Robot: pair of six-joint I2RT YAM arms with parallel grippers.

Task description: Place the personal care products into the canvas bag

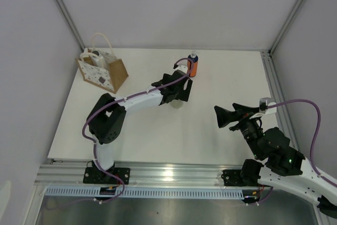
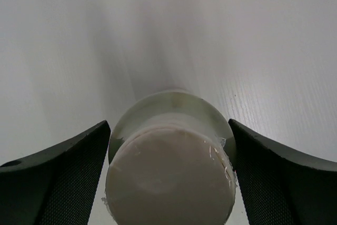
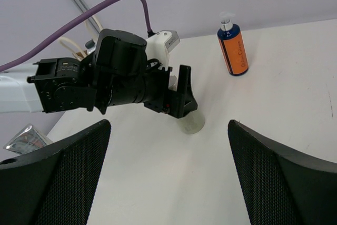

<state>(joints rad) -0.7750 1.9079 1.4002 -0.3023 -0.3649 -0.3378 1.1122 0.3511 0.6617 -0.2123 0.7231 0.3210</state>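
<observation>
A cream-white cylinder [image 2: 171, 172] stands upright on the white table, mid-table in the top view [image 1: 177, 104]. My left gripper [image 1: 180, 92] hangs over it with a finger close on each side, open. The cylinder's base shows under that gripper in the right wrist view [image 3: 192, 123]. An orange bottle with a dark blue top and a white cap [image 1: 192, 66] stands upright just behind it [image 3: 233, 49]. The canvas bag [image 1: 102, 72] stands at the far left corner, with something white and dark-topped [image 1: 95, 54] showing in its mouth. My right gripper [image 1: 217, 117] is open and empty over the table's right side, pointing left [image 3: 168, 124].
Grey walls close the table at the back and on both sides. A metal rail [image 1: 168, 172] runs along the near edge. A foil-like packet [image 3: 23, 138] shows at the left edge of the right wrist view.
</observation>
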